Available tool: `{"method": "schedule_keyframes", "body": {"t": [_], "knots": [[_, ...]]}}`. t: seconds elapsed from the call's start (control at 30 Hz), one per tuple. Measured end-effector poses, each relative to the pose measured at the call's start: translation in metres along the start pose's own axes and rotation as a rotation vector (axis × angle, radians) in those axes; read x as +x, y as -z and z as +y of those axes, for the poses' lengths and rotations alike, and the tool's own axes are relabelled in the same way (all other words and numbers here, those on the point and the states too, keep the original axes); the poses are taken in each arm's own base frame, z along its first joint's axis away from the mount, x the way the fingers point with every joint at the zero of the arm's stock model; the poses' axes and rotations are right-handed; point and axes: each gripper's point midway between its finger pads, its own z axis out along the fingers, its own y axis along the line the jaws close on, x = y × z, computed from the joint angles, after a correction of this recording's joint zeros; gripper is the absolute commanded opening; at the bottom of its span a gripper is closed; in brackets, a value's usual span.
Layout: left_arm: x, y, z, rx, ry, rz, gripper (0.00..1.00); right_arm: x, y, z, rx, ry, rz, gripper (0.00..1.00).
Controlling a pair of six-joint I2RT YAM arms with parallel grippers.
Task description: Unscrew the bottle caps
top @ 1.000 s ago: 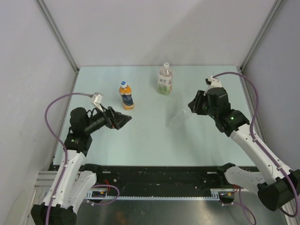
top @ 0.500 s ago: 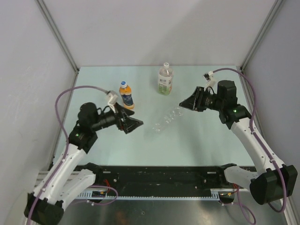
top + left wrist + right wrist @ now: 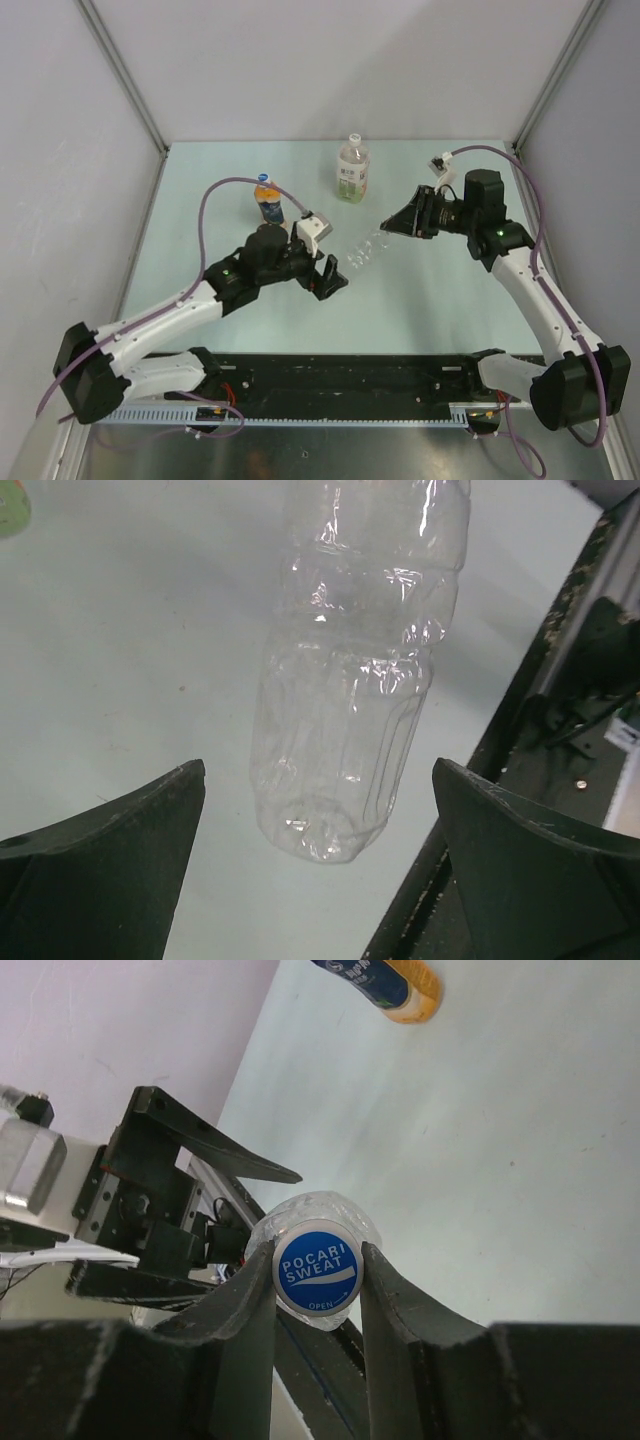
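Blue cap (image 3: 317,1275) clamped in right pincer (image 3: 392,226); clear bottle (image 3: 350,700) long axis points base-first toward wide-open left pincer (image 3: 318,775)

walls: plain pale grey panel walls (image 3: 330,60), three sides; corners: silver metal posts (image 3: 124,75); surface: pale mint-green flat tabletop (image 3: 440,295); near edge: black metal rail (image 3: 350,372)

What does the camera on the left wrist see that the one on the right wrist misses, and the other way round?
Left wrist only: the bottom end and ribbed body of the clear bottle, plus a green sliver in the corner. Right wrist only: the blue cap reading Pocari Sweat, the right gripper shut on it, and the orange bottle beyond. Both: the clear bottle, the open left gripper either side of it, and the pale table.
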Motion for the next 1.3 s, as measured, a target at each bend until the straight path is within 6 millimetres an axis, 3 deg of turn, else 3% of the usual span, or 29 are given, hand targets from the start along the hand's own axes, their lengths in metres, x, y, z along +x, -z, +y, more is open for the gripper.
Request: {"method": "schedule_keyframes", "body": {"t": [0.37, 0.47, 0.67, 0.83, 0.93, 1.2, 1.3], "knots": [[0.024, -0.045, 0.008, -0.120, -0.091, 0.124, 0.97, 0.003, -0.002, -0.007, 0.028, -0.027, 0.012, 0.00], [0.033, -0.052, 0.010, -0.148, -0.100, 0.150, 0.86, 0.003, -0.002, -0.008, 0.032, -0.028, 0.011, 0.00], [0.038, -0.057, 0.009, -0.160, -0.124, 0.169, 0.51, 0.005, -0.003, -0.011, 0.042, -0.036, 0.011, 0.00], [0.038, -0.057, 0.010, -0.166, -0.146, 0.171, 0.36, 0.006, -0.004, -0.011, 0.035, -0.042, 0.010, 0.05], [0.038, -0.057, 0.010, -0.164, -0.147, 0.169, 0.34, 0.005, -0.005, -0.010, 0.031, -0.039, 0.007, 0.19], [0.030, -0.042, 0.007, -0.160, -0.147, 0.129, 0.31, 0.001, -0.004, 0.000, 0.006, -0.046, -0.014, 0.83], [0.020, -0.031, 0.003, -0.156, -0.141, 0.087, 0.28, -0.007, 0.001, 0.009, -0.001, -0.031, -0.061, 0.97]]}}
